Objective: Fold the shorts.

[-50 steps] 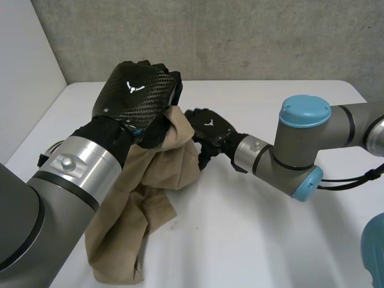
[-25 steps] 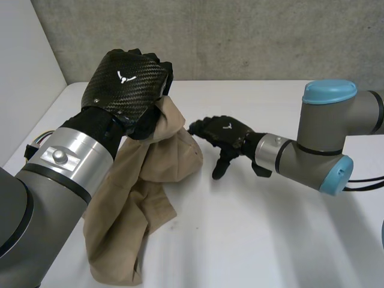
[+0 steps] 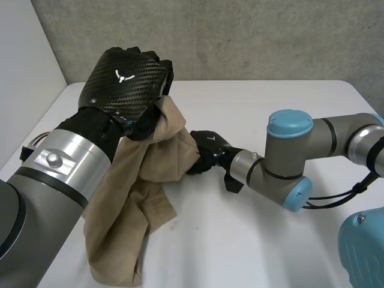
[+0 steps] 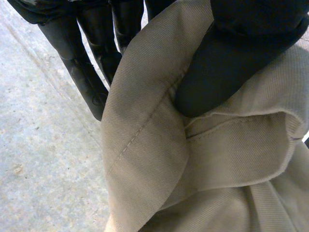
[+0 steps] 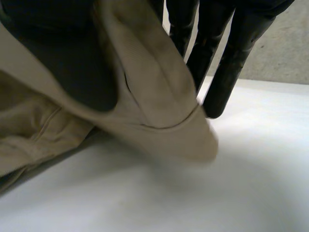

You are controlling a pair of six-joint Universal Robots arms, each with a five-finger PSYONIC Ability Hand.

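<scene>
**Head view.** Your left hand (image 3: pixel 129 84) is raised over the left side of the tabletop (image 3: pixel 258 252), curled tight round a bunched upper edge of the tan shorts (image 3: pixel 141 192). The cloth hangs from that grip in loose folds. Its lower end lies crumpled on the tabletop, just beside the left arm (image 3: pixel 54 174). Your right hand (image 3: pixel 208 151) sits low, close to the tabletop, at the hanging cloth's right-hand edge and touching it. The right arm (image 3: pixel 288 156) reaches in from the right.

**Left wrist view.** The thumb (image 4: pixel 227 72) presses a stitched fold of the shorts against the palm. The fingers (image 4: pixel 89 72) show behind the cloth (a closed grip on the shorts, then).

**Right wrist view.** A rounded fold of cloth (image 5: pixel 159 101) runs between the right hand's thumb (image 5: pixel 72 67) and its nearly straight fingers (image 5: pixel 227 67), so that this hand pinches the shorts' edge. The fold's tip hangs just above the white surface.
</scene>
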